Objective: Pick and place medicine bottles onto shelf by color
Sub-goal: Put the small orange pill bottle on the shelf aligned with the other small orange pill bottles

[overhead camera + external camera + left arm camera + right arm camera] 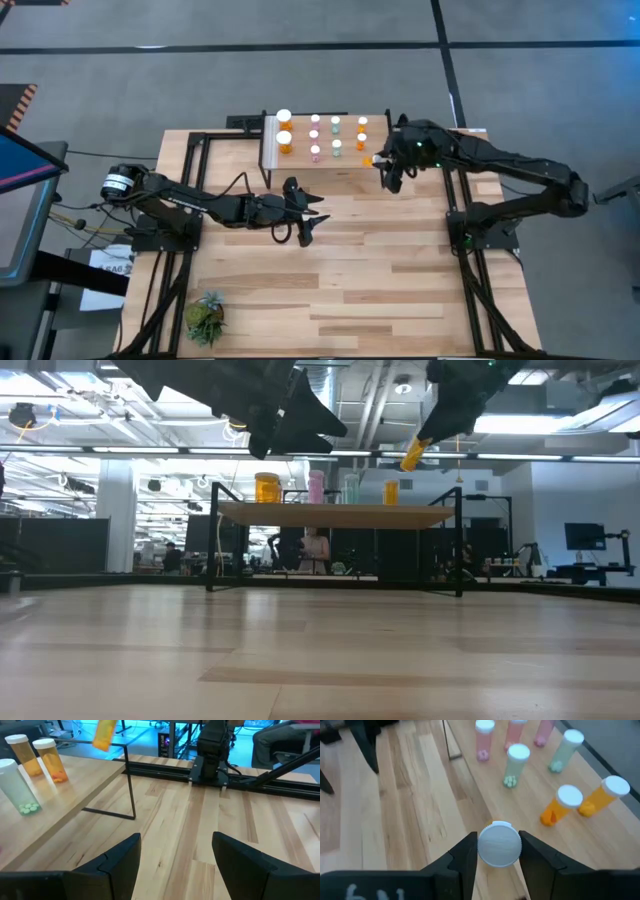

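The shelf stands at the table's far middle, with several white-capped bottles upright on it: two large orange, pink, pale green and small orange. My right gripper hovers over the shelf's near right corner, shut on one more small orange bottle. My left gripper waits open above the table, just near of the shelf, with nothing between its fingers. My right gripper pinches the orange bottle at its white cap end between its two fingers, one on each side. The fingers slant down toward the shelf and lie along the bottle. The orange body sticks out below them, tilted and clear of the shelf.
A small green potted plant stands at the table's near left corner. Black frame rails run along both sides of the table. Bare wood stretches from the shelf to the near edge.
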`<control>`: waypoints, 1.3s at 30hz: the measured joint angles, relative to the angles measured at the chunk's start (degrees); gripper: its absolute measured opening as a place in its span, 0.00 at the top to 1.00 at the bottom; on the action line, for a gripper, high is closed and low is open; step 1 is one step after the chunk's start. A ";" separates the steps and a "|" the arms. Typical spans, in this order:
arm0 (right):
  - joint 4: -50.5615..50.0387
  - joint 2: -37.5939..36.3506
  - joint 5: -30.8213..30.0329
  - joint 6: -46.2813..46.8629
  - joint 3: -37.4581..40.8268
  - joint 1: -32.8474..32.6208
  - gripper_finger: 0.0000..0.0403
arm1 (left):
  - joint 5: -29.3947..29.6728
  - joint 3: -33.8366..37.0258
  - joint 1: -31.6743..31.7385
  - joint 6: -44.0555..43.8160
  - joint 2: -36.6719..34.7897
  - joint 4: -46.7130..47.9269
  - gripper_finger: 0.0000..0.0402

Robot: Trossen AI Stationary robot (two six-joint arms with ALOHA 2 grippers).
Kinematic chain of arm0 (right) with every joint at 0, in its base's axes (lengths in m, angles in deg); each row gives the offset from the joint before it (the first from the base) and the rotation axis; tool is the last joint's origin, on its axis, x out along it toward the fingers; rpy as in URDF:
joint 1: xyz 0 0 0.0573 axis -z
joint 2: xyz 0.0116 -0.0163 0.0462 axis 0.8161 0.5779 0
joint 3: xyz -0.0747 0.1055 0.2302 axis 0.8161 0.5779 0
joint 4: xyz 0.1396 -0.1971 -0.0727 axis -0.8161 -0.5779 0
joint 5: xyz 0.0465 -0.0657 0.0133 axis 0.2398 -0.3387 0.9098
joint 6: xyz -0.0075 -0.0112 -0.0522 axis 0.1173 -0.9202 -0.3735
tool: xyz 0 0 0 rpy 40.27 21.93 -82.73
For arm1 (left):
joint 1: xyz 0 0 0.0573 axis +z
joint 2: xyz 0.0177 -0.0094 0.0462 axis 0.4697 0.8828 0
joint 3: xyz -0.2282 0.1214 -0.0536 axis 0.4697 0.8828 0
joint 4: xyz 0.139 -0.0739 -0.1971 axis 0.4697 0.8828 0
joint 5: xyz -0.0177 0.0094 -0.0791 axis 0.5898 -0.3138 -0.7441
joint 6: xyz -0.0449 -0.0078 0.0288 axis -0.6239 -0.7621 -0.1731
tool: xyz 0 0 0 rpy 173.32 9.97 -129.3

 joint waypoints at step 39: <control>-16.98 22.03 0.19 -7.93 -19.03 7.77 0.61 | -0.81 0.00 -0.01 -1.05 0.02 0.80 0.42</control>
